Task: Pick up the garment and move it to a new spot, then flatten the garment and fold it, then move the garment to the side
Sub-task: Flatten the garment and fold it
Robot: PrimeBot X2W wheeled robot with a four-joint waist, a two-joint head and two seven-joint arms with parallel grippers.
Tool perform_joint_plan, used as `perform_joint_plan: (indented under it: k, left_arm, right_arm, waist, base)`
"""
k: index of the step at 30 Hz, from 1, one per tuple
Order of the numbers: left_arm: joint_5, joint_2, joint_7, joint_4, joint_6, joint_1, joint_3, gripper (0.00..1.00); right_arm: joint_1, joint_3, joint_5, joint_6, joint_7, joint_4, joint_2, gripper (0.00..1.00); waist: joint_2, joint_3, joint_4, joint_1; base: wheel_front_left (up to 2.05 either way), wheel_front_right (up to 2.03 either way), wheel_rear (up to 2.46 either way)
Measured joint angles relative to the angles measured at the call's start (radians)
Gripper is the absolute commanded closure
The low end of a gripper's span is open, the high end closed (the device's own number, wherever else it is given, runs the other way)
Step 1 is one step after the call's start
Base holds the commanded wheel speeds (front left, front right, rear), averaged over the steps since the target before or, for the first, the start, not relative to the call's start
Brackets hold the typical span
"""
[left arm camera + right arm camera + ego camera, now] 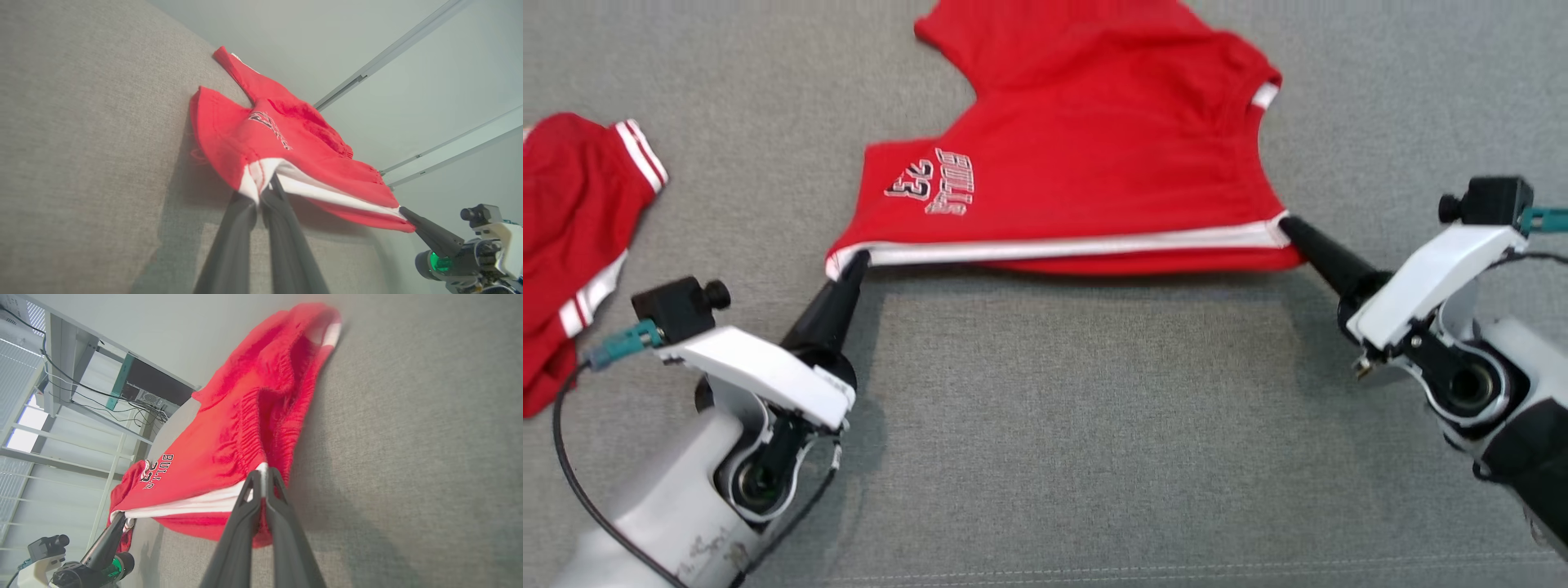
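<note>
The garment (1086, 139) is a pair of red shorts with a white side stripe and a printed number, stretched between both arms above the grey cloth surface. My left gripper (856, 263) is shut on the stripe's left corner, and the left wrist view shows its fingers pinching white fabric of the garment (261, 147). My right gripper (1289, 224) is shut on the stripe's right corner; its fingertips clamp the white edge of the garment (245, 428) in the right wrist view. The near edge is taut and lifted, while the far part rests on the surface.
A second red garment (572, 237) with white stripes lies crumpled at the left edge. The grey fabric surface (1094, 425) spreads wide in front of the arms. A shelf with cables (81, 384) stands beyond the surface's far side.
</note>
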Motion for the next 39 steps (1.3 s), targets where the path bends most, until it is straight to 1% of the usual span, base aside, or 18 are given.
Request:
perform_joint_plan:
  k: [6, 8, 15, 16, 17, 18, 22, 25, 28, 29, 31, 33, 35, 37, 39]
  left_arm:
    - [0.023, -0.025, 0.0, -0.014, 0.0, 0.128, 0.056, 1.0]
    - [0.052, -0.035, 0.0, -0.012, 0.0, 0.183, 0.055, 1.0]
    - [0.063, -0.048, 0.0, 0.006, 0.0, 0.263, 0.053, 1.0]
    - [0.067, -0.05, 0.0, 0.011, 0.0, 0.269, 0.052, 0.88]
    - [0.076, -0.051, 0.0, 0.018, 0.0, 0.274, 0.048, 0.59]
    - [0.084, -0.051, 0.0, 0.021, 0.0, 0.28, 0.049, 0.0]
    - [0.126, -0.055, 0.0, 0.042, 0.0, 0.285, 0.047, 0.0]
    - [0.162, -0.055, 0.0, 0.054, 0.0, 0.287, 0.053, 0.0]
    - [0.202, -0.062, 0.0, 0.062, 0.0, 0.312, 0.098, 0.0]
    - [0.202, -0.062, 0.0, 0.062, 0.0, 0.312, 0.098, 0.0]
    - [0.252, -0.065, 0.0, 0.075, 0.0, 0.336, 0.149, 0.0]
    - [0.32, -0.071, 0.0, 0.081, 0.0, 0.36, 0.221, 0.0]
    - [0.379, -0.099, 0.0, 0.07, 0.0, 0.385, 0.348, 0.0]
    - [0.471, -0.12, 0.0, 0.036, 0.0, 0.405, 0.429, 0.0]
    - [0.547, -0.149, 0.0, 0.01, 0.0, 0.431, 0.487, 0.0]
  right_arm:
    - [0.101, 0.007, -0.002, 0.0, -0.018, -0.029, -0.013, 1.0]
    - [0.145, 0.009, -0.002, 0.0, -0.018, -0.037, -0.016, 1.0]
    - [0.218, 0.018, -0.002, 0.0, -0.017, -0.039, -0.011, 1.0]
    - [0.225, 0.021, -0.002, 0.0, -0.016, -0.038, -0.009, 1.0]
    - [0.232, 0.023, -0.002, 0.0, -0.016, -0.038, -0.006, 1.0]
    - [0.238, 0.025, -0.003, 0.0, -0.016, -0.035, -0.004, 0.0]
    - [0.249, 0.024, -0.022, 0.0, -0.036, -0.025, -0.003, 0.0]
    - [0.262, 0.02, -0.051, 0.0, -0.075, -0.019, -0.011, 0.0]
    - [0.264, 0.009, -0.098, 0.0, -0.159, -0.012, -0.023, 0.0]
    - [0.264, 0.009, -0.098, 0.0, -0.159, -0.012, -0.023, 0.0]
    - [0.264, 0.002, -0.137, 0.0, -0.218, 0.005, -0.024, 0.0]
    - [0.266, -0.006, -0.189, 0.0, -0.247, 0.036, -0.02, 0.0]
    - [0.273, -0.035, -0.242, 0.0, -0.258, 0.066, -0.009, 0.0]
    - [0.279, -0.105, -0.313, 0.0, -0.264, 0.091, 0.017, 0.0]
    - [0.281, -0.203, -0.417, 0.0, -0.264, 0.095, 0.042, 0.0]
  waist:
    - [0.0, -0.089, 0.011, 0.0]
    - [0.0, -0.128, 0.013, 0.0]
    - [0.0, -0.195, 0.012, 0.0]
    - [0.0001, -0.201, 0.012, 0.0]
    - [0.0, -0.205, 0.012, 0.0]
    - [0.0, -0.209, 0.011, 0.0]
    - [0.0, -0.218, 0.013, 0.0]
    - [0.0, -0.231, 0.015, 0.0]
    - [0.0, -0.249, 0.016, 0.0]
    - [0.0, -0.249, 0.016, 0.0]
    - [0.0001, -0.261, 0.016, 0.0]
    - [0.0001, -0.275, 0.015, 0.0]
    - [0.0, -0.287, 0.014, 0.0]
    - [0.0, -0.298, 0.013, 0.0]
    - [0.0, -0.309, 0.013, 0.0]
  base:
    - [0.0, 0.0, 0.0]
    - [0.0, 0.0, 0.0]
    - [0.0, 0.0, 0.0]
    - [0.0, 0.0, 0.0]
    - [0.0, 0.0, 0.0]
    - [0.0, 0.0, 0.0]
    - [0.0, 0.0, 0.0]
    - [0.0, 0.0, 0.0]
    - [0.0, 0.0, 0.0]
    - [0.0, 0.0, 0.0]
    - [0.0, 0.0, 0.0]
    - [0.0, 0.0, 0.0]
    - [0.0, 0.0, 0.0]
    - [0.0, 0.0, 0.0]
    - [0.0, 0.0, 0.0]
